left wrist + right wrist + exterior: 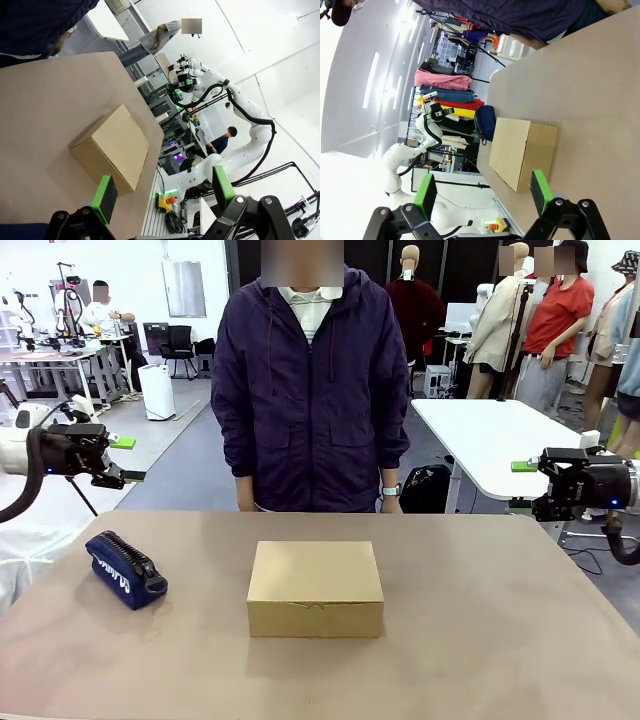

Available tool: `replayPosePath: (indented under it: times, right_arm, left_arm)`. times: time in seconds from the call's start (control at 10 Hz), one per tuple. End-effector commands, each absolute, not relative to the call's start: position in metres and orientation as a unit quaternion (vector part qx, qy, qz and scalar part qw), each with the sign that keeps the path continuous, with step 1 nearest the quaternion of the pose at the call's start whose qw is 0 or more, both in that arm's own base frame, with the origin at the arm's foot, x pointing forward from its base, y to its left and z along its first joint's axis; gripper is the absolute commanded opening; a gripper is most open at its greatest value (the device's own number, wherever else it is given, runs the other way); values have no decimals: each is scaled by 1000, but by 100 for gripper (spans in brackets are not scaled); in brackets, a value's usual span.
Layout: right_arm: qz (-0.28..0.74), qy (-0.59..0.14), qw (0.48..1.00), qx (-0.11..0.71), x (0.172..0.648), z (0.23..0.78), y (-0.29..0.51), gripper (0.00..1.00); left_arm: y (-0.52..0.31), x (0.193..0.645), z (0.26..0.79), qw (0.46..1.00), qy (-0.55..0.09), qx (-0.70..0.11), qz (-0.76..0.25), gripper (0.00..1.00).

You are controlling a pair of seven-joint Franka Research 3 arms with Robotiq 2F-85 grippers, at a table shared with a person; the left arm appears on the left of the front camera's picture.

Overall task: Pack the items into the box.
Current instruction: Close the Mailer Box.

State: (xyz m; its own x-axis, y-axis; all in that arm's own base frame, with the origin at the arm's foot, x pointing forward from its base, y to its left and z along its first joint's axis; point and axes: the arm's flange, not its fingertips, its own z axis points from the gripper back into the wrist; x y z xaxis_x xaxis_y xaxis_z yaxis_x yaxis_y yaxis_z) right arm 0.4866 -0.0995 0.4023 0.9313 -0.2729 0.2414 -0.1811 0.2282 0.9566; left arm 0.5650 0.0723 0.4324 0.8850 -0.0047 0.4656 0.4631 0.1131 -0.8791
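Squarely mid-counter (520,640), the closed box (316,588) lies long side across, between the two arms; the left tool (128,460) and right tool (524,467) (both wide, empty) hang about equally far off. A pouch (126,569) lies leftward.

I see a plain tan box (315,588) on my light brown bench (500,640). At nine o'clock from it lies a dark blue pouch (126,569) with white letters. My left claw (128,460) and right claw (522,467) are black with bright green pads. The person's jacket (310,390) is dark purple-blue.
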Motion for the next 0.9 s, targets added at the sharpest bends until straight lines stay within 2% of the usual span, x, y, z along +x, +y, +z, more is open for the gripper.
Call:
replayPosePath:
  times: [0.0, 0.8]
  right_arm:
    - [-25, -184, 763, 619, 485, 407, -98, 100]
    - [-25, -184, 763, 619, 485, 407, -98, 100]
  left_arm:
    - [72, 558, 433, 726, -179, -642, -169, 100]
    - [72, 558, 433, 726, -179, -642, -169, 100]
